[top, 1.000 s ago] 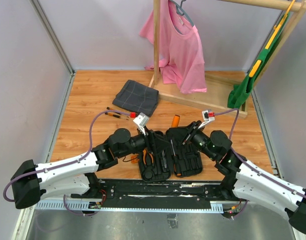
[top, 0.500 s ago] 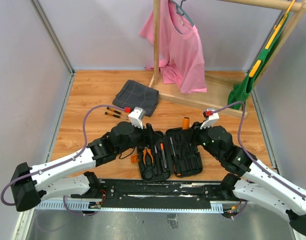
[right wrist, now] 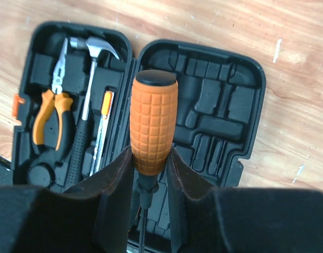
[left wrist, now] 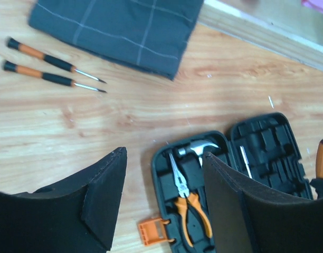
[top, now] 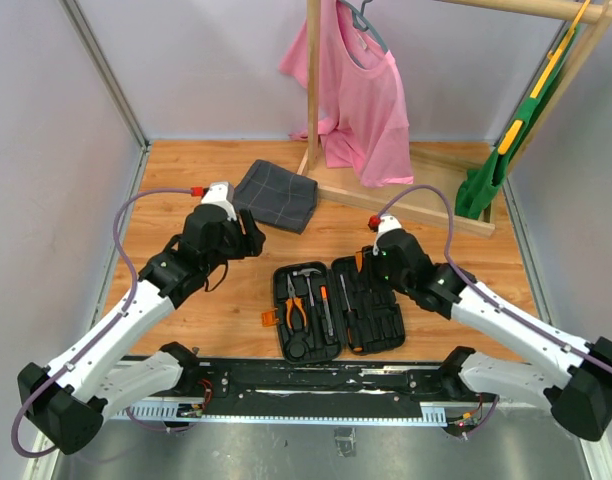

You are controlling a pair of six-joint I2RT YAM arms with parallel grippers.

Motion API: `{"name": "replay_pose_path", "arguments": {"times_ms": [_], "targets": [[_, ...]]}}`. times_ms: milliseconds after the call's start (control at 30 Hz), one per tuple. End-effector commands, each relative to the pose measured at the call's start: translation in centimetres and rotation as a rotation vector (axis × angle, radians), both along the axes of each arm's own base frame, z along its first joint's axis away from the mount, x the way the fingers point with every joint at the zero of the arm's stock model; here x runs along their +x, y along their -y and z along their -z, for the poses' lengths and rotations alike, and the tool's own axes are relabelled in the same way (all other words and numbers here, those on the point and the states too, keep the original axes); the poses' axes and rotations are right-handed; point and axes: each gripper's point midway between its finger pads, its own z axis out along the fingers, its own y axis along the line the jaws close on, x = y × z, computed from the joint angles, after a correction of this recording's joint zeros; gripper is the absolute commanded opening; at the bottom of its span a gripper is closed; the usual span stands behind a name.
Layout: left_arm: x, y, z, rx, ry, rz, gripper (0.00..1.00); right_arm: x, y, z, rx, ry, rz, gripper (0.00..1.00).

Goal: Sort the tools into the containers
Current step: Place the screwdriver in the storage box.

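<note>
While the left pincer hangs open above the wooden desk, two slim orange-and-black screwdrivers lie ahead to its left. The right pincer clamps a chunky orange-handled screwdriver above the open black plastic case, which holds pliers and a hammer.

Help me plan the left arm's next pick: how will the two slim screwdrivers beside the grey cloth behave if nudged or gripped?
The slim screwdrivers look round-handled, so a nudge would probably roll them on the smooth wooden table. Thin, they are likely light and stiff. Lying flat, they leave little to pinch.
</note>
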Motion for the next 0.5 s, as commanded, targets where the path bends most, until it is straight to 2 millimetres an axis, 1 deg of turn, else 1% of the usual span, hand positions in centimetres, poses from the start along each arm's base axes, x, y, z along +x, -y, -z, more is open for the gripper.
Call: {"name": "replay_pose_path", "arguments": {"times_ms": [0,100,300,467], "targets": [[0.2,-2.1,-1.3,0.105,0.018,-0.002,0.64,0.6,-0.9,0.1,-0.022,-0.022,-0.058,0.01],[0.3,-2.7,-1.5,0.129,0.043,-0.013,0.64,1.3,-1.3,0.9,-0.040,-0.040,-0.058,0.01],[0.1,-3.1,0.0,0.156,0.036,-0.016,0.64,2.0,-1.8,2.9,-0.079,-0.089,-0.054,0.01],[0.0,-3.2,0.2,0.160,0.033,-0.018,0.64,2.4,-1.9,5.0,-0.104,-0.138,-0.035,0.01]]}}
